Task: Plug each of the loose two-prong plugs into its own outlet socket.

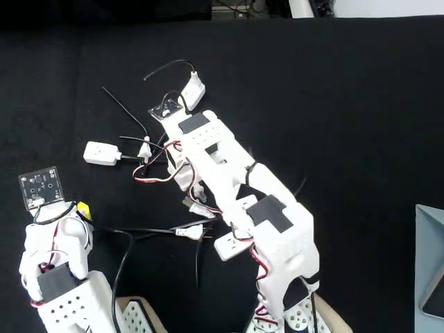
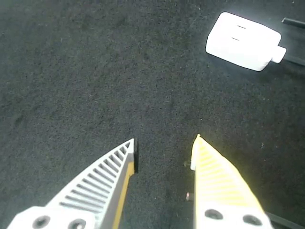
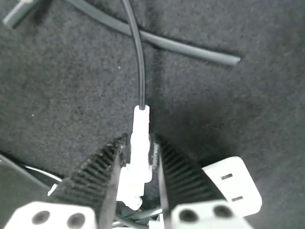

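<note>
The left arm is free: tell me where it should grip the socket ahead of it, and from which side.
Probably across the socket's two long flat sides, near its cable stub, coming down from above. It lies flat with its slots facing up, so that hold should leave them clear for a plug. The left gripper is open over bare cloth.

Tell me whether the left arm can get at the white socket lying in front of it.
Probably yes: its jaws stand open and empty, and only bare black cloth lies between them and the socket.
</note>
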Controlling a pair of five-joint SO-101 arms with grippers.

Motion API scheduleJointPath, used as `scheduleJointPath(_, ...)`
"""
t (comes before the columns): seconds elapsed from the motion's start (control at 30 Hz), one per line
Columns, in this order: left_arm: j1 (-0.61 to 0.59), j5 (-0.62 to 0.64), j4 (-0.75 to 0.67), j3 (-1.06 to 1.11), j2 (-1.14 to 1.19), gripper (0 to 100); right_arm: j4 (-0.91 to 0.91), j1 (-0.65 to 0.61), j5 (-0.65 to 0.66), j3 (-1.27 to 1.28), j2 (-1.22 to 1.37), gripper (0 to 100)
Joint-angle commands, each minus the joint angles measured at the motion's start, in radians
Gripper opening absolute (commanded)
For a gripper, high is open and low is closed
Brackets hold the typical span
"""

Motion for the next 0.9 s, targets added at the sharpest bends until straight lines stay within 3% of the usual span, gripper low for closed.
scheduleJointPath(0.0,-0.004,0.002,-0.017,-0.004,-0.009,20,0.031,-0.002,-0.003,-0.047,-0.004,3.6)
scheduleJointPath(0.7,-0.004,0.002,-0.018,0.002,-0.009,20,0.143,-0.002,0.051,-0.053,-0.002,3.1)
scheduleJointPath(0.87,-0.004,0.002,-0.018,0.004,-0.009,20,0.186,-0.002,0.118,-0.067,0.048,1.2)
